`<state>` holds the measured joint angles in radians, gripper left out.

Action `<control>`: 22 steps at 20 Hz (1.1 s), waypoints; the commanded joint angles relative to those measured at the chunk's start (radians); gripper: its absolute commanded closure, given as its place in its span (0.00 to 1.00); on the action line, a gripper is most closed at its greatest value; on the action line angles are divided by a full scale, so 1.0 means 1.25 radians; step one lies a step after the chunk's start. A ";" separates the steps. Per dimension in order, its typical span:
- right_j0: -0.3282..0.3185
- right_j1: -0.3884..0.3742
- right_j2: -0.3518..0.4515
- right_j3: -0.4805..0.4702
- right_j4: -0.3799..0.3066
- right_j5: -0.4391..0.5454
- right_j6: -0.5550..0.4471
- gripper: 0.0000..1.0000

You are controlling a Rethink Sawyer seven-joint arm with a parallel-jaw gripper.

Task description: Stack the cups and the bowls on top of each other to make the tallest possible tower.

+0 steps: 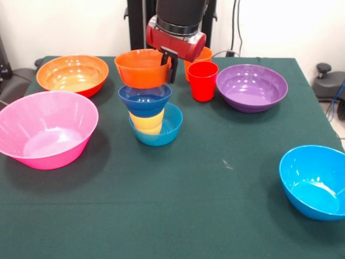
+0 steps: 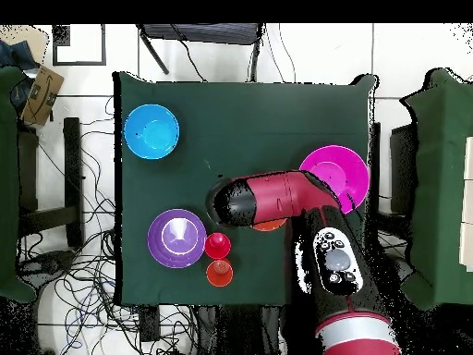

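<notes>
Three pieces make up the tower (image 1: pixel 149 102) at this moment: a small light blue bowl (image 1: pixel 161 129) sits on the green table (image 1: pixel 178 205), a yellow cup (image 1: pixel 146 122) stands in it, a small dark blue bowl (image 1: pixel 144 100) rests on the cup, and a small orange bowl (image 1: pixel 141 68) is held just above it, not yet set down. My gripper (image 1: pixel 167 63) is at that orange bowl's rim, one dark finger (image 1: pixel 173 63) showing outside the wall on the red cup's side; my fingers are closed on the rim.

Just beside the tower stands the red cup (image 1: pixel 203 81), with the orange cup (image 1: pixel 204 55) behind it, partly hidden by my wrist. The purple bowl (image 1: pixel 252 87) lies next to the red cup. The large orange bowl (image 1: pixel 72 74) and the large pink bowl (image 1: pixel 47 128) sit on the tower's other side, and the bright blue bowl (image 1: pixel 315 182) is well apart at the near corner.

No brand, label or writing can be read on any piece.
</notes>
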<state>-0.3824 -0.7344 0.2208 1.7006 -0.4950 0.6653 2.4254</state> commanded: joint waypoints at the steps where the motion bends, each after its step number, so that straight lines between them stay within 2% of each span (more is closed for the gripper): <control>1: 0.015 0.036 0.067 -0.025 -0.068 0.025 -0.170 1.00; 13: 0.027 0.073 0.046 -0.022 -0.110 -0.040 -0.124 1.00; 22: 0.022 0.092 0.059 -0.044 -0.118 -0.042 -0.127 1.00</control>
<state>-0.3666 -0.6826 0.2208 1.6965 -0.5563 0.6655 2.4254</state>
